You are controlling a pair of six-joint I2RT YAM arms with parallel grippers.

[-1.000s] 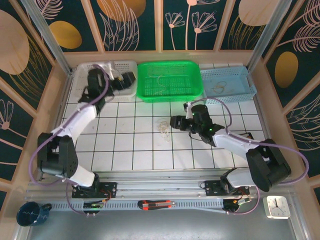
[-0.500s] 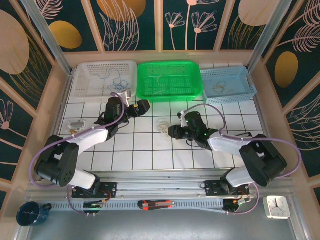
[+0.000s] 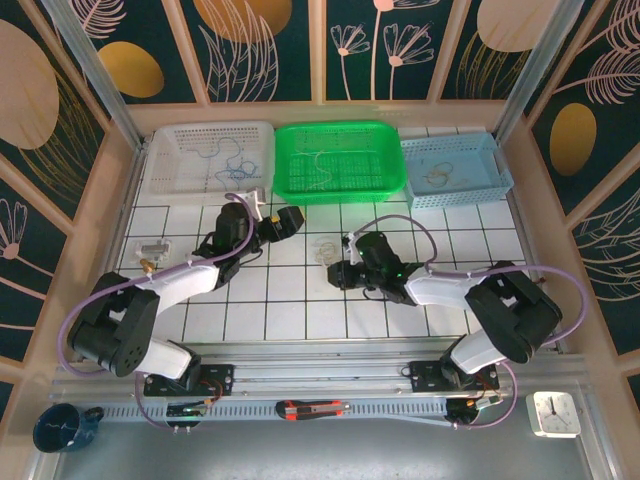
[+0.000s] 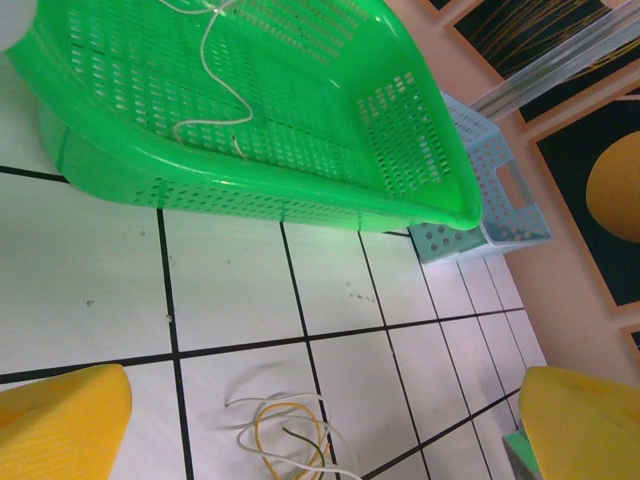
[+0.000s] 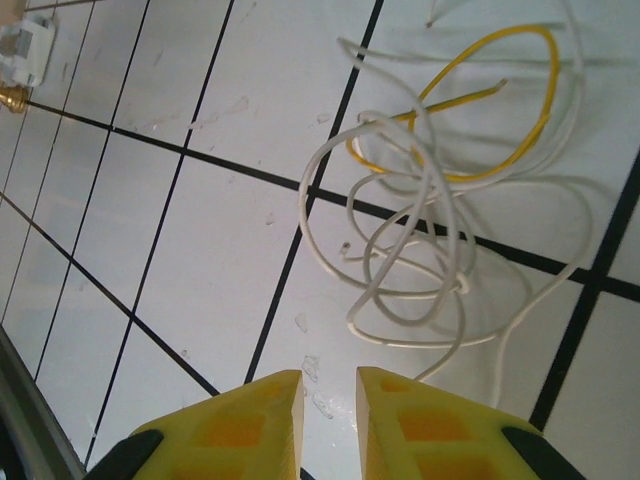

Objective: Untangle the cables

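A small clump of cables [image 3: 325,250], whitish loops with one yellow strand, lies on the white tiled table. My right gripper [image 3: 335,271] hovers just near-right of it. In the right wrist view its yellow fingers [image 5: 250,420] stand a narrow gap apart with nothing between them, and the clump [image 5: 428,170] lies just ahead. My left gripper [image 3: 290,220] is wide open to the clump's left. The left wrist view has the clump [image 4: 303,438] low between its fingers [image 4: 60,420]. More cables lie in the baskets: blue ones [image 3: 235,160], a whitish one [image 3: 320,165] and a pale one [image 3: 437,175].
Three baskets line the far edge: white [image 3: 160,160], green [image 3: 385,182] and blue [image 3: 500,170]. A small connector [image 3: 152,250] lies at the left. On the near rail are a mug [image 3: 60,425], a tool [image 3: 310,408] and a clock [image 3: 553,412].
My left arm swung from the white basket down to the clump's left, still open. My right gripper slid left to the clump and its jaws narrowed.
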